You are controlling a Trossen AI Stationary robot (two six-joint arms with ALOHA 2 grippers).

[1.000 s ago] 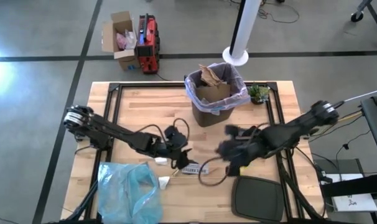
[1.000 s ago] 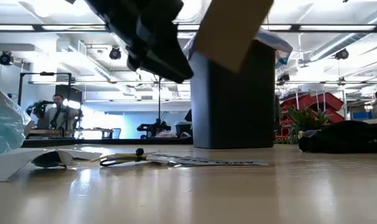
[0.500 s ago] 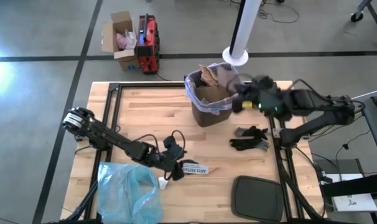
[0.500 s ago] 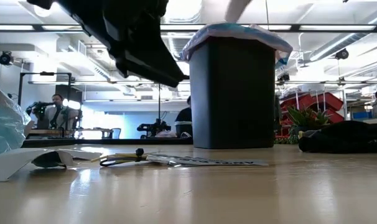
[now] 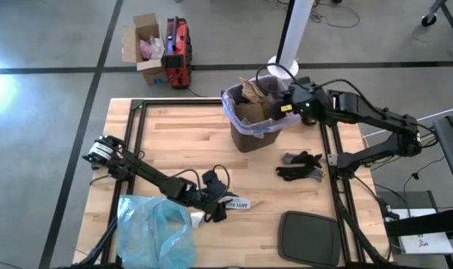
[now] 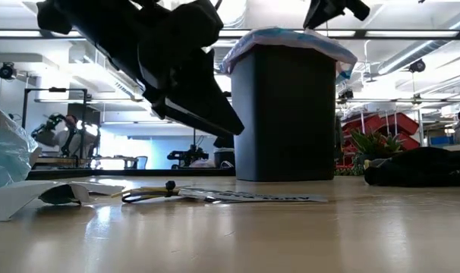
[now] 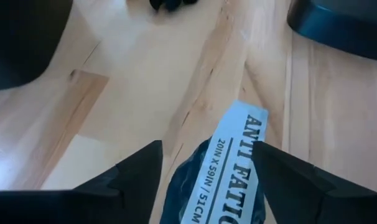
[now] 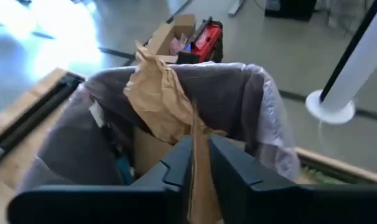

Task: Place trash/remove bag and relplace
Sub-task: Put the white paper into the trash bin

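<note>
Wooden butcher-block counter [image 5: 174, 134], pale planks with a black frame, grey concrete floor around it.

Nearest the front edge: crumpled thin light-blue plastic bag [image 5: 155, 232] on the left, flat dark lid-like panel [image 5: 310, 237] on the right. Just past the bag, left gripper [image 5: 214, 208] sits low over a white printed label strip [image 7: 235, 171] that lies flat on the wood; wrist view shows its jaws spread either side of the strip, not closed on it yet. A small white paper scrap [image 5: 197, 219] lies beside the blue bag. Mid-counter, right side: a limp black glove-like bundle [image 5: 301, 166].

Far edge: black bin [image 6: 285, 114], tall, smooth, matte, lined with the bag [image 8: 263, 106], thin translucent lavender film folded over the rim. Crumpled brown paper [image 8: 160, 99] and cardboard pieces stick up out of it. Right gripper [image 8: 198, 171] hovers over the bin mouth, jaws nearly together, pinching a thin brown cardboard piece [image 8: 200, 186] edge-on above the opening. Small green plant [image 5: 311, 112] beside the bin. Beyond the counter, on the floor: open cardboard box [image 5: 146, 45], red case [image 5: 179, 51], white pole base [image 5: 283, 67].

Progress, judged: trash phase is mid-way. Bin is partly filled, one piece is about to drop, label and scraps are left on the counter. Liner not yet pulled out, replacement not yet fitted.
</note>
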